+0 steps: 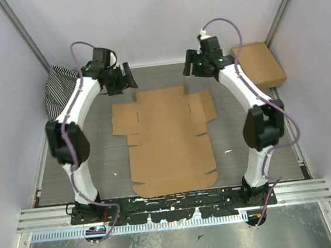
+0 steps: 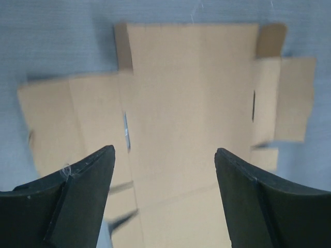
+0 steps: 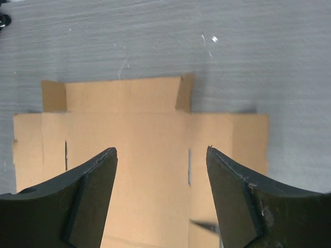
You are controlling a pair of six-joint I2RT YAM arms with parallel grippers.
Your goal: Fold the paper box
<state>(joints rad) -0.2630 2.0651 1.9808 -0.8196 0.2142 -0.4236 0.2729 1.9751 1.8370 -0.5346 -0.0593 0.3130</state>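
Brown cardboard: the paper box [image 1: 168,141] lies flat mid-scene on the table [image 1: 108,164]. I see nothing folded yet, so every flap and wall is left. Left gripper [image 2: 163,152] and right gripper [image 3: 161,150] are wide open, empty, hovering above its far end.

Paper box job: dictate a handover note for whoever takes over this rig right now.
Left gripper: open, empty, raised near the sheet's far left edge.
Right gripper: open, empty, raised near the sheet's far right edge.
Paper box: a flat die-cut cardboard sheet in the middle of the table, flaps spread out, touched by neither gripper.
Done: no fold made yet.
Left: all the folding, flaps and tabs included.
Also there: a smaller cardboard box at the far right corner and a striped cloth at the far left.
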